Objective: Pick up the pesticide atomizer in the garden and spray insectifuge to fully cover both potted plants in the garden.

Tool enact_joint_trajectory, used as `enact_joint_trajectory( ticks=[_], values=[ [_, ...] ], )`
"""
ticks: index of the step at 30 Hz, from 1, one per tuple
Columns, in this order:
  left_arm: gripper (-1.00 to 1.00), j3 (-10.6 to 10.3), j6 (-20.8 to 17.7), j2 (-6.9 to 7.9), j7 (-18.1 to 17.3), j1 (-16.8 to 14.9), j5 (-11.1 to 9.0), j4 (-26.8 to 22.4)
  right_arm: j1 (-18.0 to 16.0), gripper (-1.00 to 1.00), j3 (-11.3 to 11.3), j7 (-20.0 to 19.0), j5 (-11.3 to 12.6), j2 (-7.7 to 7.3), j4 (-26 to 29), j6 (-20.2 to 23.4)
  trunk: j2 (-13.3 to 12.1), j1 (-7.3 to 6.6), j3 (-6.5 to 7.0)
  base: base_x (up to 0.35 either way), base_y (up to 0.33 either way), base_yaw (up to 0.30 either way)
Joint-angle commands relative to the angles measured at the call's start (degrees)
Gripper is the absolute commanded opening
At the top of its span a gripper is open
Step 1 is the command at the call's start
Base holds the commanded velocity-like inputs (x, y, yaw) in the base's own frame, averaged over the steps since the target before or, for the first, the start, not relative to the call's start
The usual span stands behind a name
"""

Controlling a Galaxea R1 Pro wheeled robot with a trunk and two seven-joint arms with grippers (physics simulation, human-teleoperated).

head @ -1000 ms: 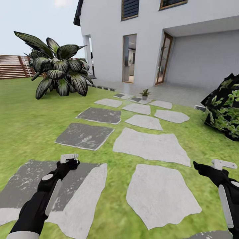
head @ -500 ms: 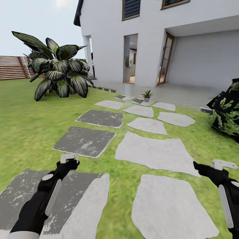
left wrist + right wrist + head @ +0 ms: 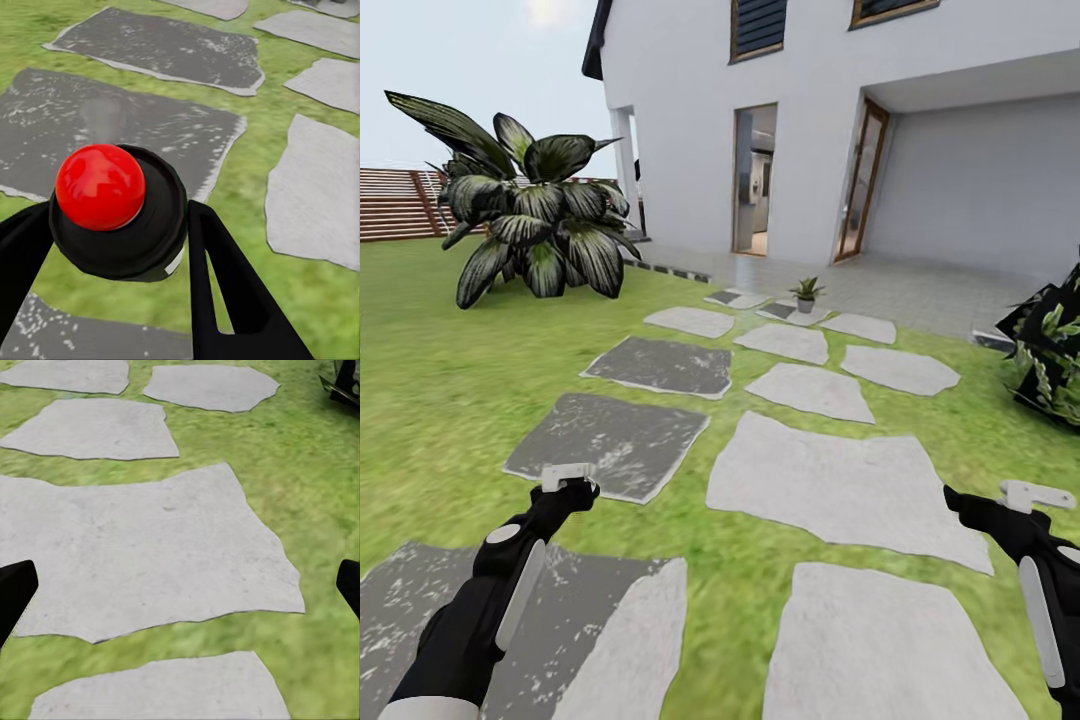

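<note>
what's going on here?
The robot is out on the lawn over the stepping stones, facing the house. Its left gripper is shut on the atomizer, red button showing between the fingers. The right gripper is open and holds nothing. One small potted plant stands far ahead near the patio; no spraying yet.

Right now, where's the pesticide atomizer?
The pesticide atomizer sits clamped between the left gripper's fingers in the left wrist view, red button facing the camera, above the dark stepping stones.
</note>
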State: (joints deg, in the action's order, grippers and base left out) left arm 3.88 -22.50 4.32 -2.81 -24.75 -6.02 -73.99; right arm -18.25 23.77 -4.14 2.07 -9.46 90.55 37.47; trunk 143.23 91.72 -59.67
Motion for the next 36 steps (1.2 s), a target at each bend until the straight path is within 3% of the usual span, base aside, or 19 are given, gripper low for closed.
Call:
enact_joint_trajectory(
  ticks=[1, 24, 36],
  values=[
    [-1.00, 0.07, -0.36, -0.01, -0.15, -0.04, -0.57, -0.07, -0.03, 1.00, 0.10, -0.19, 0.21, -0.01, 0.07, 0.31, 0.03, 0.01, -0.06, 0.330, 0.000, 0.000],
    [-1.00, 0.07, -0.36, -0.01, -0.13, -0.04, -0.57, -0.05, -0.03, 1.00, 0.31, -0.19, 0.27, -0.02, 0.12, 0.36, 0.03, 0.01, -0.03, 0.330, 0.000, -0.001],
    [-1.00, 0.07, -0.36, -0.01, -0.14, -0.04, -0.57, -0.02, -0.03, 1.00, 0.24, -0.17, 0.30, 0.05, 0.08, 0.33, 0.03, 0.01, 0.59, 0.330, 0.000, -0.148]
  ],
)
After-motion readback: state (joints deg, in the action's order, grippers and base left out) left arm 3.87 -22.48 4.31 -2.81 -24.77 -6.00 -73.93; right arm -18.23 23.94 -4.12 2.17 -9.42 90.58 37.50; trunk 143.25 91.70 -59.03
